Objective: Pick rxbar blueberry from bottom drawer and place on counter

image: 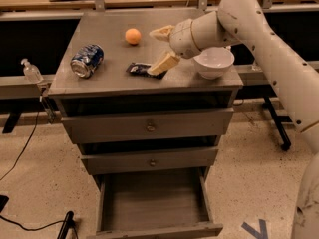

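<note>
Claw (pixel 159 49) is above the surface (pixel 99 31), fingers spread, gripping nothing. rxbar blueberry (pixel 140 69) lies flat on the surface, its right end under the lower finger (pixel 164 62); can't tell if they touch. Soda can (pixel 87 60) on its side to the left, orange ball (pixel 132 36) behind, white bowl (pixel 213 62) to the right. Bottom drawer (pixel 154 203) is pulled open.

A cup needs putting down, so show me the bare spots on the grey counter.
Free: the back left corner of the counter, behind the soda can and left of the orange; the front strip between the can and the rxbar blueberry. Crowded: the right half, where the open hand hangs by the bar, beside the white bowl.
</note>
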